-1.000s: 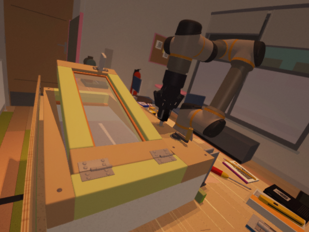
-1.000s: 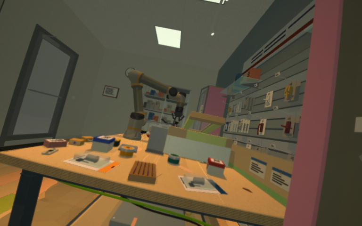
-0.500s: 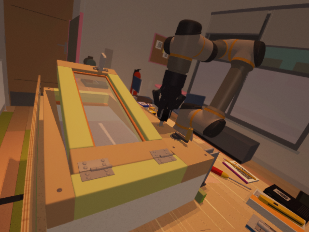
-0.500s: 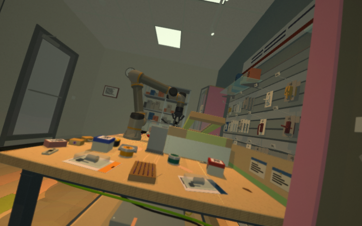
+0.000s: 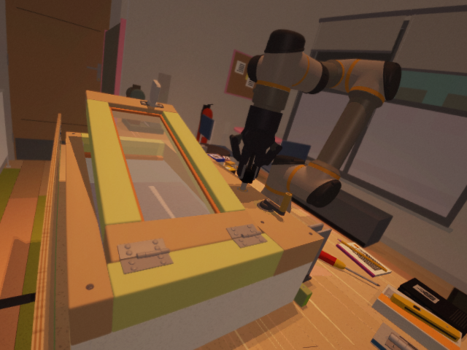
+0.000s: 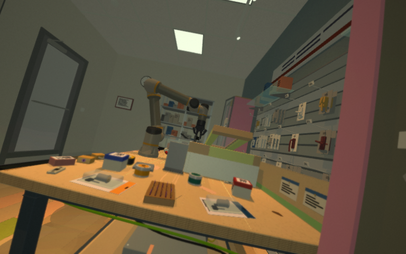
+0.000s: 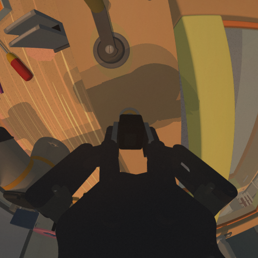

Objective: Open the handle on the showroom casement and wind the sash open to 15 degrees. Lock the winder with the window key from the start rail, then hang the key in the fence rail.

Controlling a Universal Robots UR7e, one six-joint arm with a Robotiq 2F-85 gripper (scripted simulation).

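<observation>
The window key [image 7: 131, 131] is mostly hidden between my fingers; its dark head and grey shank point straight down at a small lock ring [image 7: 129, 111] on the wooden frame, and it is held firmly in my closed gripper [image 5: 247, 177] [image 7: 132, 134]. The winder [image 5: 274, 203] [image 7: 109, 49], a round base with a crank arm, sits on the frame just beyond the key. The yellow-green sash [image 5: 151, 150] is tilted up from the frame on its hinges [image 5: 145, 254]. The grey handle [image 5: 154, 94] stands upright at the sash's far end.
A grey channel rail [image 7: 36, 30] sits beside the frame near a red-handled screwdriver [image 5: 332, 260]. Boxes and a yellow level [image 5: 424, 311] crowd the table's right side. In the second side camera, small boxes, tape rolls and packets [image 6: 161, 193] cover the table.
</observation>
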